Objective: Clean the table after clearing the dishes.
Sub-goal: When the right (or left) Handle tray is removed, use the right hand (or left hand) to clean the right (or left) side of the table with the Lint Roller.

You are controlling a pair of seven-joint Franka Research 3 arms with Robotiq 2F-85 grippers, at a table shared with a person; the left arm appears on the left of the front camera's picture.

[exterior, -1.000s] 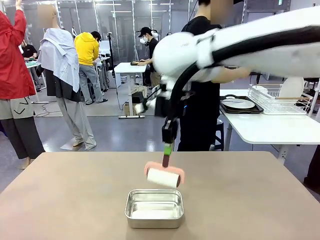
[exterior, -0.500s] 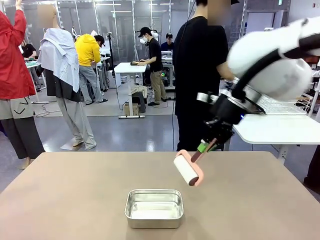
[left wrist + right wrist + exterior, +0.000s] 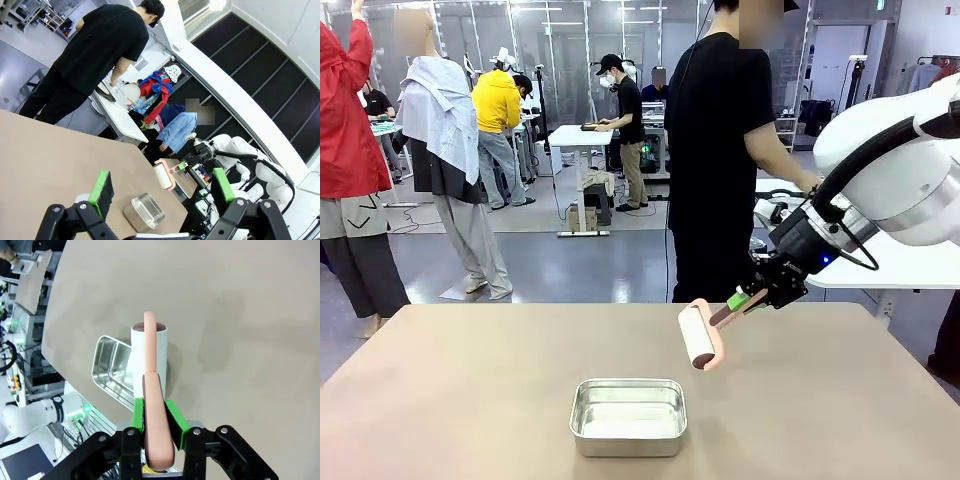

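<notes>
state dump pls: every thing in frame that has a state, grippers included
pink-handled white lint roller: held by its handle, tilted, over the table; contact unclear.
small shiny steel rectangular tin: upright, empty, resting on the table.
right gripper: shut on the roller's handle.
left gripper: open, holding nothing.
beige-brown table: bears the tin.

The large wide table with a plain matte beige-brown top (image 3: 440,400) (image 3: 40,160) (image 3: 240,315) and a rounded edge spans the front view; its surface looks smooth and bare. A small shiny steel rectangular tin (image 3: 628,416) (image 3: 145,212) (image 3: 112,367) sits open side up near the robot's edge, about mid-width. A white lint roller with a salmon-pink frame and handle (image 3: 698,337) (image 3: 162,176) (image 3: 150,347) hangs tilted over the top, near the tin's far right corner, with the right gripper (image 3: 740,300) (image 3: 155,410) jaws clamped on its handle.
</notes>
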